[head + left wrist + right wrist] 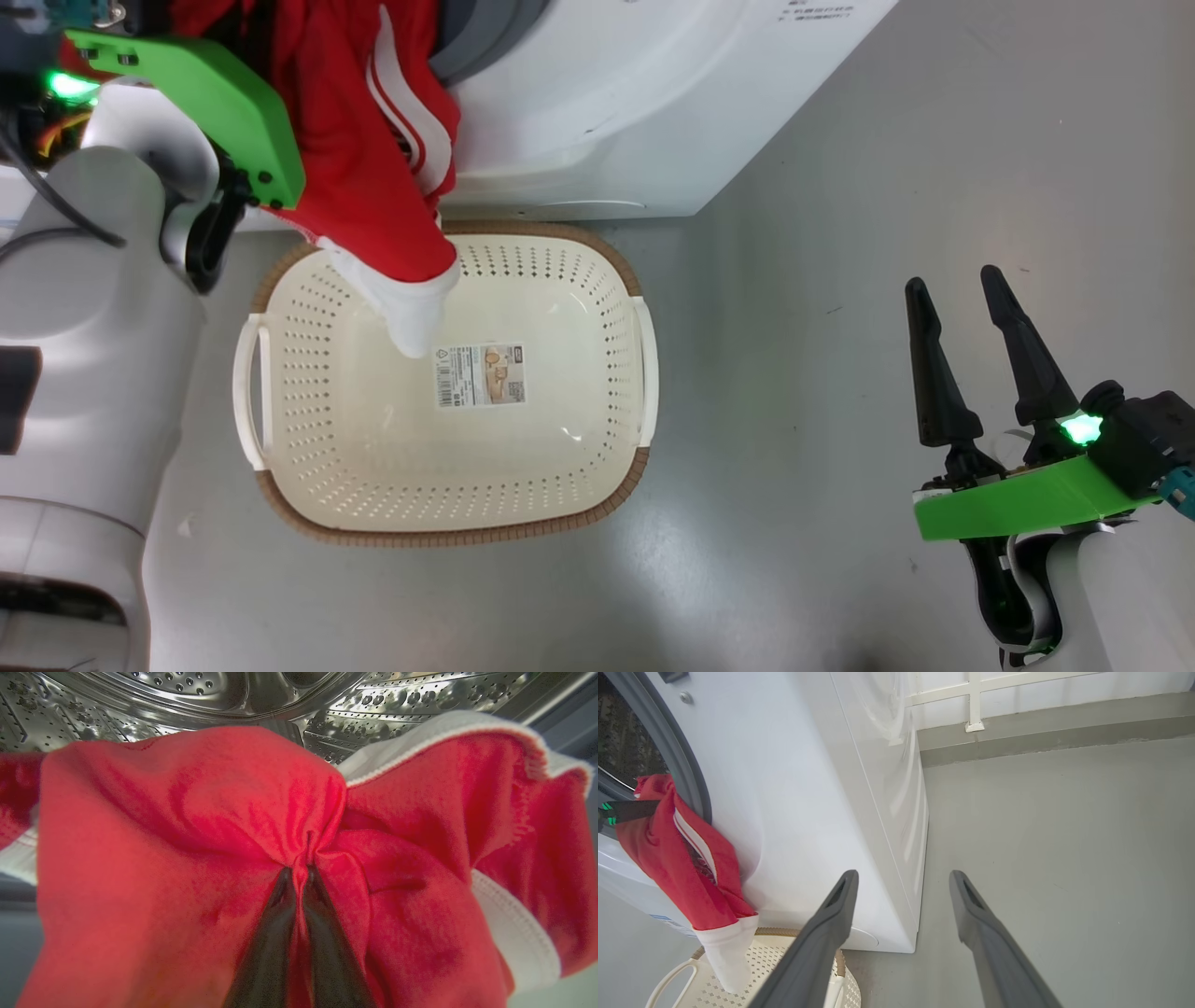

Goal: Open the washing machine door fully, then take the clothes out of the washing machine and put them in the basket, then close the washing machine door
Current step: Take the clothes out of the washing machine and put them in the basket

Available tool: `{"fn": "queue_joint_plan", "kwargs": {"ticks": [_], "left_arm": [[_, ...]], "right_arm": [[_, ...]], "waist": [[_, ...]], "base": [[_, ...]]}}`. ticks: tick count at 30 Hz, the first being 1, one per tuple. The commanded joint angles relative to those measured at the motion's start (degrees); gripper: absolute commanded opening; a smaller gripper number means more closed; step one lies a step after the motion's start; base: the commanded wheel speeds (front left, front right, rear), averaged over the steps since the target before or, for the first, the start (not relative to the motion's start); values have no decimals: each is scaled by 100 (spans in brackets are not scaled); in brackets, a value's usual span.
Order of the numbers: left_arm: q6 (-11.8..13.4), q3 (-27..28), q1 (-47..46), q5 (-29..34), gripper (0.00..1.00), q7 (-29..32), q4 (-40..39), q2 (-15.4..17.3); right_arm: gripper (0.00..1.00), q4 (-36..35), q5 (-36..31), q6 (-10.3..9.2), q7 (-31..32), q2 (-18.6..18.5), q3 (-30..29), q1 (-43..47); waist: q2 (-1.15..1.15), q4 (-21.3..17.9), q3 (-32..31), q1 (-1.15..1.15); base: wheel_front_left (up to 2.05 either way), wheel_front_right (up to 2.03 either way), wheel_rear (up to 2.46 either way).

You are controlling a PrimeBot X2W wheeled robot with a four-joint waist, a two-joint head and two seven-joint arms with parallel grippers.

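**Left tool (299,872) closed on the red clothes (187,826) at the mouth of the washing machine (607,112)**

Biggest in the scene is the washing machine, a white body; its steel drum (187,686) shows behind the cloth in the left wrist view. Its mouth is free for the arm to reach in, so I judge the door is already open. How wide it is open, I cannot tell.

Just in front of the washing machine, on the grey floor (887,187), stands the basket (448,537). Nothing lies on its bottom except a sticker (481,375).

The clothes hang out of the machine's mouth and down its front. Their white end (411,317) dangles over the half of the basket nearest the machine, but whether it touches the basket I cannot tell.

At the mouth of the machine, the left tool has its two fingers pressed nearly together, with a fold of red cloth pinched between them. The right tool (952,280) is well apart from the machine, to its side, over bare floor. Its fingers stand wide and hold nothing.

As I judge it, the first step is done and the second is only at its beginning: the cloth is gripped, but no piece lies in the basket yet. Left to do is to pull the clothes out, drop them in the basket, then close the door.
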Motion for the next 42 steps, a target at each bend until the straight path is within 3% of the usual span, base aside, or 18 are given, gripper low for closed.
{"fn": "queue_joint_plan", "kwargs": {"ticks": [1, 5, 11, 16, 22, 29, 42], "left_arm": [[8, 17, -148, -98, 0, -114, -28, 268], [8, -100, -137, -250, 0, -396, 83, 247], [8, -213, 87, -647, 0, -1289, -46, 186], [8, -176, 457, -876, 0, -1555, -407, 198], [8, 493, 1104, -720, 0, -1568, -1621, 255], [8, 1326, 2239, -213, 0, -1570, -3290, -78], [8, 1886, 3599, 27, 0, -1570, -5501, -448]], "right_arm": [[100, -143, 27, 26, -36, -15, 122, 39], [100, -130, 9, 26, -36, -15, 103, 58], [100, -117, -51, 26, -36, -15, 59, 112], [100, -112, -89, 26, -36, -15, 6, 181], [100, -116, -123, 26, -36, -15, -30, 239], [100, -110, -173, 26, -36, -15, -77, 316], [100, -79, -195, 26, -36, -15, -76, 403]], "waist": [[0, 11, -17, 0], [0, 56, -75, 0], [0, 181, -243, 0], [0, 287, -368, 0], [0, 397, -470, 0], [0, 536, -589, 0], [0, 631, -728, 0]], "base": [[0, 0, 0], [0, 0, 0], [0, 0, 0], [0, 0, 0], [0, 0, 0], [0, 0, 0], [0, 0, 0]]}}
